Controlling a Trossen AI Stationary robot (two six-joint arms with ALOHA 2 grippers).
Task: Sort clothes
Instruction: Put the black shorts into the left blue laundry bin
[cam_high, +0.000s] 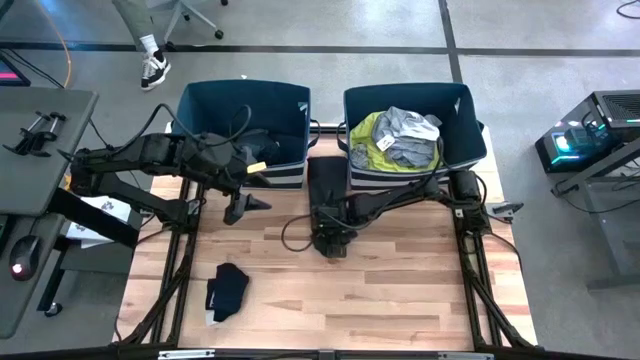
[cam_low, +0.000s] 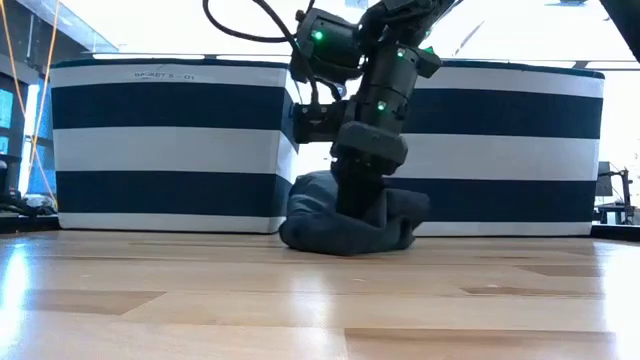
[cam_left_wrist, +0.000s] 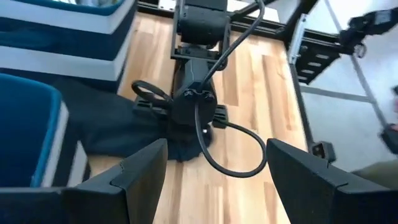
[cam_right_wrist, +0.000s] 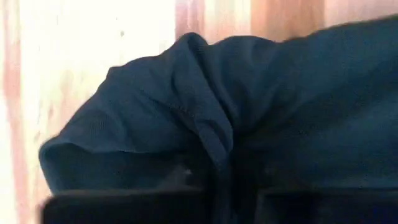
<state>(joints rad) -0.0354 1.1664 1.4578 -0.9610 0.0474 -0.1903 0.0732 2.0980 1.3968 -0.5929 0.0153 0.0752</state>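
Observation:
A dark navy garment (cam_high: 325, 180) lies on the wooden table in front of the gap between two blue striped bins. Its near end is bunched up (cam_low: 350, 235). My right gripper (cam_high: 330, 243) has come down on that end and is shut on its cloth (cam_right_wrist: 155, 112). Above the table in front of the left bin (cam_high: 245, 130), my left gripper (cam_high: 243, 207) hangs open with nothing between its fingers (cam_left_wrist: 124, 186). Another dark garment with a white part (cam_high: 227, 290) lies flat near the table's front left. My right gripper pinches a raised fold of the navy garment (cam_right_wrist: 219, 146) between its two fingers, at the garment's near end. The fingers come from above, pointing steeply down. The garment rests on the table, puckered up around the fingers (cam_low: 385, 215).
The right bin (cam_high: 465, 140) holds yellow and grey clothes (cam_high: 395, 140). The left bin shows something dark inside. A person's foot (cam_high: 155, 70) stands on the floor beyond the table's far left. Bare wood lies at the table's near middle and right.

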